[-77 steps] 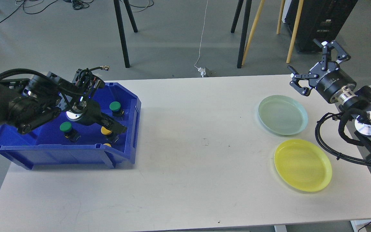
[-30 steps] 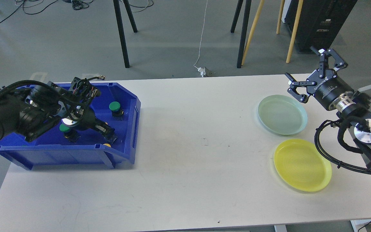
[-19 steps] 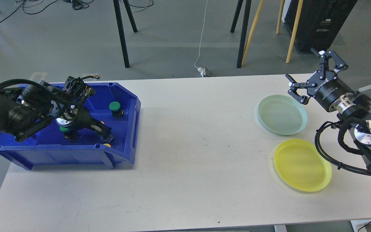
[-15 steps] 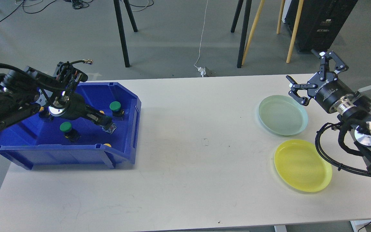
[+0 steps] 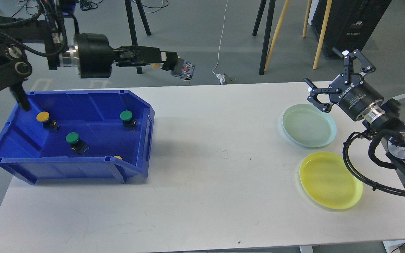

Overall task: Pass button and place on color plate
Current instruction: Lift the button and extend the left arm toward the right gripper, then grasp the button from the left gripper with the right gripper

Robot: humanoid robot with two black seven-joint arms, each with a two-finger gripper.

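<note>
My left gripper (image 5: pixel 174 65) is raised high above the table's back edge, right of the blue bin (image 5: pixel 147 119). It is shut on a button (image 5: pixel 185 68): the black base with a coloured label sticks out, and a bit of yellow cap shows between the fingers. In the bin lie a yellow button (image 5: pixel 43 117), two green buttons (image 5: pixel 72 138) (image 5: pixel 126 115) and a half-hidden yellow one (image 5: pixel 118 157). My right gripper (image 5: pixel 333 79) is open and empty, above the far edge of the pale green plate (image 5: pixel 309 125). A yellow plate (image 5: pixel 330 180) lies nearer.
The white table (image 5: pixel 209 168) carries the bin at the left and both plates at the right. Chair and easel legs (image 5: pixel 266 35) stand on the floor behind the table. My right arm's cables (image 5: pixel 353 165) hang beside the yellow plate.
My left gripper has come up out of the bin with a button and swung right, well above the table. My right gripper has shifted slightly left and stays open.
</note>
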